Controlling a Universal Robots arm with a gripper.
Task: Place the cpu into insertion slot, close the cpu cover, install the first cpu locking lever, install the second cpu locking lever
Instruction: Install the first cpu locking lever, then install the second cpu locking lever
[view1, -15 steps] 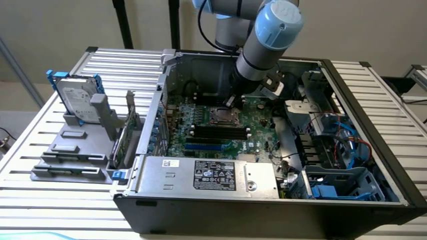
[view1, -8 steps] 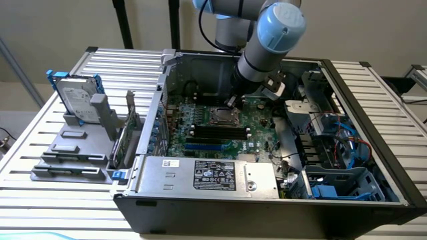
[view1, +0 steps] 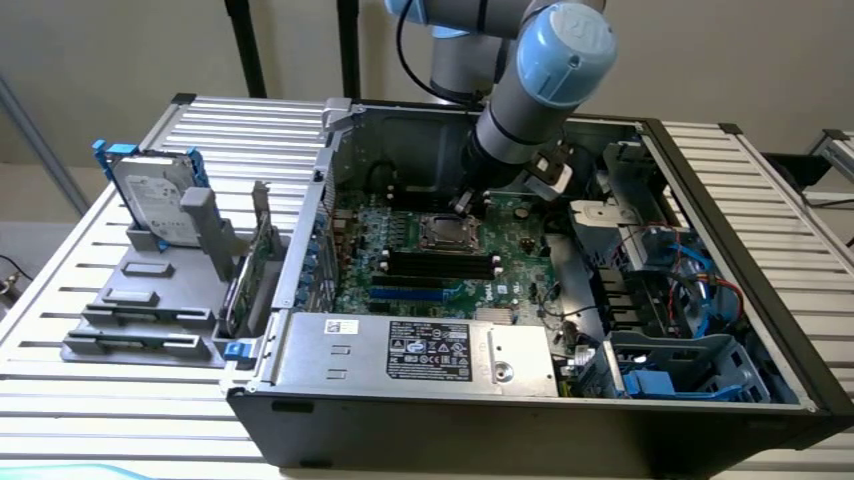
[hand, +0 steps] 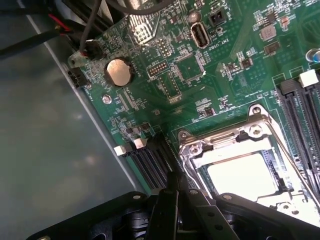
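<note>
Hovering inside the open computer case, the gripper (view1: 466, 203) sits just above the motherboard (hand: 200, 75), at the edge of the socket. Its fingers (hand: 167, 210) are drawn fully together and hold nothing. In the wrist view their tips meet beside the corner of the cpu cover (hand: 227, 137), which lies flat over the insertion slot (view1: 442, 233). The cpu (hand: 247, 175) shows pale through the cover's window, seated in the slot.
</note>
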